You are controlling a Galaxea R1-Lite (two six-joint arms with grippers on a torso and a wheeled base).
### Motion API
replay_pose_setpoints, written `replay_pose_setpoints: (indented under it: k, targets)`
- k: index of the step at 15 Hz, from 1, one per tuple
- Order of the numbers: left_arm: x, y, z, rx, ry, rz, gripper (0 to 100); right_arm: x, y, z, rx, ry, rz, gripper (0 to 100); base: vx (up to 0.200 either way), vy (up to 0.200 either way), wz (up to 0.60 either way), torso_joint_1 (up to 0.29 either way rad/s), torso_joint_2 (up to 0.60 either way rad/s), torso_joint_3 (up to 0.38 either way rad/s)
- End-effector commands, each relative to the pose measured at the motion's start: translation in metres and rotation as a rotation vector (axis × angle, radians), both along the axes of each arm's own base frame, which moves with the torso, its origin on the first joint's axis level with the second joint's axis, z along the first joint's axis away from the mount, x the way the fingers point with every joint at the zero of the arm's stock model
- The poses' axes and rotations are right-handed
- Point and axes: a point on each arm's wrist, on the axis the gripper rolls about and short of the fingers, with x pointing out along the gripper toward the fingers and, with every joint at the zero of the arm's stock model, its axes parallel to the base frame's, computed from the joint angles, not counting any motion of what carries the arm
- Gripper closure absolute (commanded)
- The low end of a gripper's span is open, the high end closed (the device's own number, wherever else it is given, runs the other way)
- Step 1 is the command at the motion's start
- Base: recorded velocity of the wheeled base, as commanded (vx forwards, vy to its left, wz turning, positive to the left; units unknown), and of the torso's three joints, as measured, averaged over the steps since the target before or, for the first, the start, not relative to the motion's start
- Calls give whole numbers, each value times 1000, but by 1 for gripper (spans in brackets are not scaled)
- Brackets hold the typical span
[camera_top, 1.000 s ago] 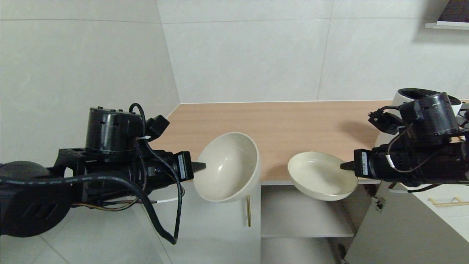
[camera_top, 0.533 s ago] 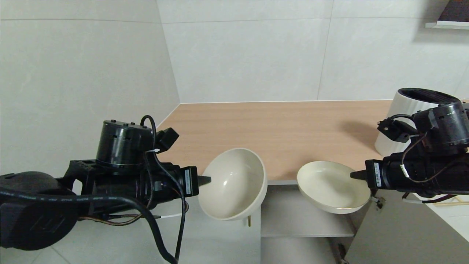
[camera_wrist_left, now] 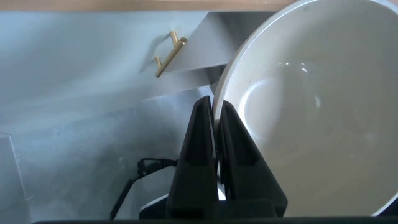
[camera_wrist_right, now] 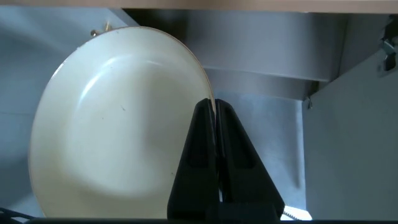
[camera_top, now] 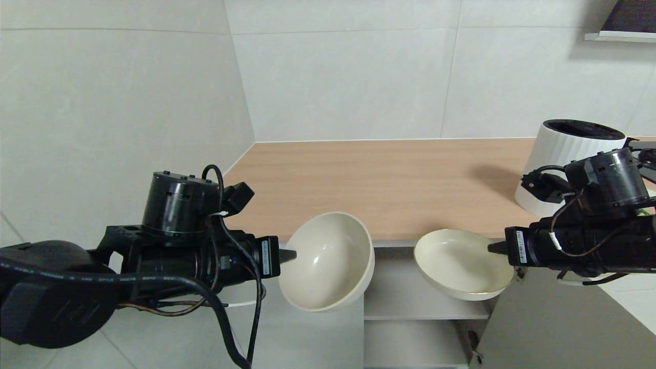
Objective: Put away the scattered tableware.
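- The left gripper (camera_top: 291,253) is clamping its fingers on the rim of the deep bowl (camera_top: 328,261), which is hanging just beyond them.
- The right gripper (camera_top: 492,248) is pinching the shallow dish (camera_top: 461,264) likewise.
- Neither piece is resting on the cupboard shelf (camera_top: 410,307) below the fingers yet.

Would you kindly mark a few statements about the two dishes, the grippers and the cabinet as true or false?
1. The left gripper is shut on the rim of the deep bowl. True.
2. The shallow dish rests on the wooden counter. False: the right gripper holds it by its rim in the air, in front of the counter's edge.
3. The cabinet below the counter is closed. False: it stands open, and a cabinet shelf shows inside.
4. A white container stands on the counter at the robot's right. True.
5. The deep bowl holds food. False: it is empty.
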Motion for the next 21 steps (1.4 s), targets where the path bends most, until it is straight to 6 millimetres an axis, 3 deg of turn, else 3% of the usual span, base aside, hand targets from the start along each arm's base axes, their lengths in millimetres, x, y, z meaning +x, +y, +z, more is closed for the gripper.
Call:
replay_pose_setpoints:
  k: [1,8,21]
  targets:
    - [1,0,-1,2,4,1,100,3,1,-5,-7,17,-2,100,0,0,0,0,0,0]
    - [2,-1,-4,6,11,2,100,8,2,-12,-17,40,-6,100,0,0,0,-20,47,27]
    - [3,-1,-5,8,15,2,100,15,4,-20,-36,51,-22,100,0,0,0,-171,462,285]
